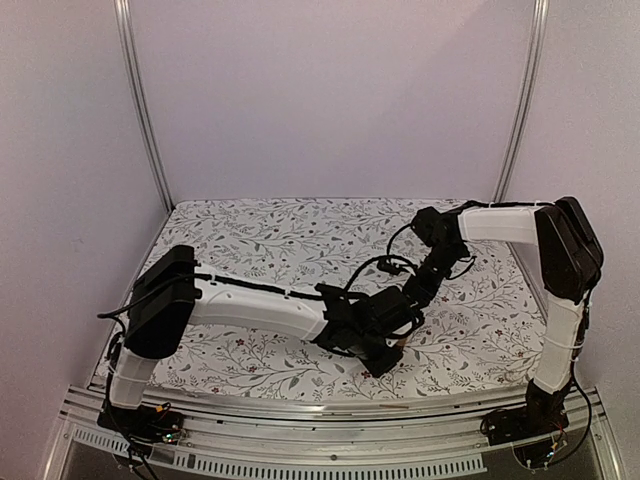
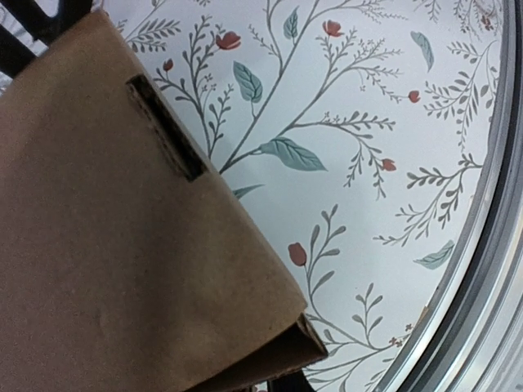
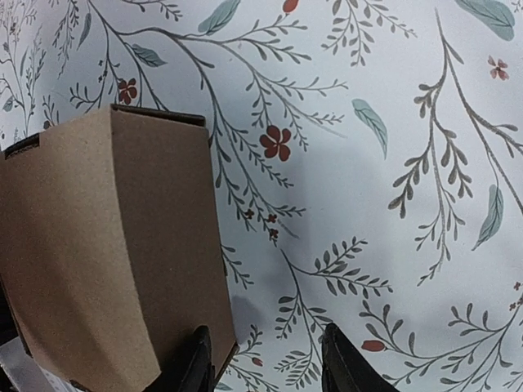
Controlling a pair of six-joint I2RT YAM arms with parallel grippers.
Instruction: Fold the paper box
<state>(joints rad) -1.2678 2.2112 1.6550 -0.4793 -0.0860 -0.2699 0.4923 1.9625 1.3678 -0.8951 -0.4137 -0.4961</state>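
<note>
The paper box (image 2: 106, 245) is plain brown cardboard with a narrow slot (image 2: 163, 126) in its face. It fills the left of the left wrist view, very close to the camera. My left gripper (image 1: 385, 348) appears shut on its lower folded edge, with only a dark finger tip (image 2: 296, 384) showing under the card. In the right wrist view the box (image 3: 114, 245) stands as a partly formed carton at the left. My right gripper (image 3: 265, 367) is open, and its left finger (image 3: 194, 363) is against the box's near corner. In the top view both grippers meet mid-table and hide the box.
The table has a floral cover (image 1: 260, 230). A metal rail (image 2: 482, 286) runs along its near edge, close to the left gripper. White walls and two upright poles (image 1: 145, 110) close the back and sides.
</note>
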